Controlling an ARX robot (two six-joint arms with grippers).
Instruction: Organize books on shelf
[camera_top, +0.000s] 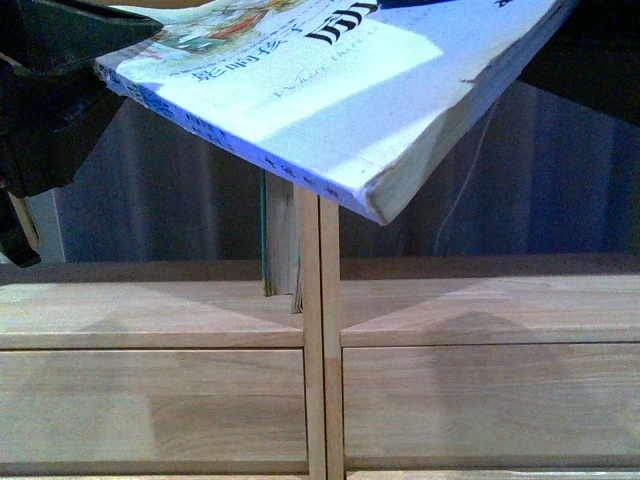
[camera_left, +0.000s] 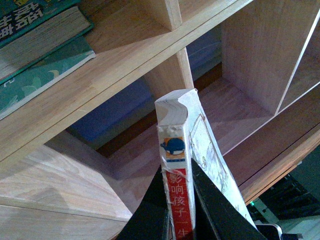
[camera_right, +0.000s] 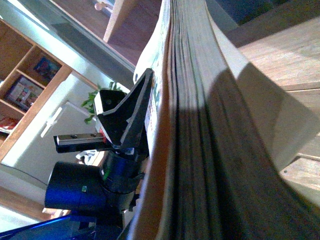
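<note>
A pale blue-white book (camera_top: 330, 90) with black characters hangs tilted, high in the front view, above the light wood shelf (camera_top: 150, 390). My left gripper (camera_top: 90, 50) is shut on its left end. In the left wrist view the black fingers (camera_left: 207, 210) clamp the white spine with its red band and whale mark (camera_left: 176, 170). My right gripper (camera_top: 585, 55) is shut on the book's right end. The right wrist view is filled by the book's page edge (camera_right: 200, 125), with the left gripper (camera_right: 127, 122) on its far side. Teal-edged books (camera_top: 272, 240) stand upright against the shelf's central divider.
Two teal books (camera_left: 35, 50) stand upright against the central divider of the shelf (camera_left: 125, 60). Open compartments (camera_left: 240, 90) lie beyond the held book. Flat drawer fronts (camera_top: 480, 400) sit below, either side of the divider (camera_top: 322, 330). A potted plant (camera_right: 95, 100) stands far off.
</note>
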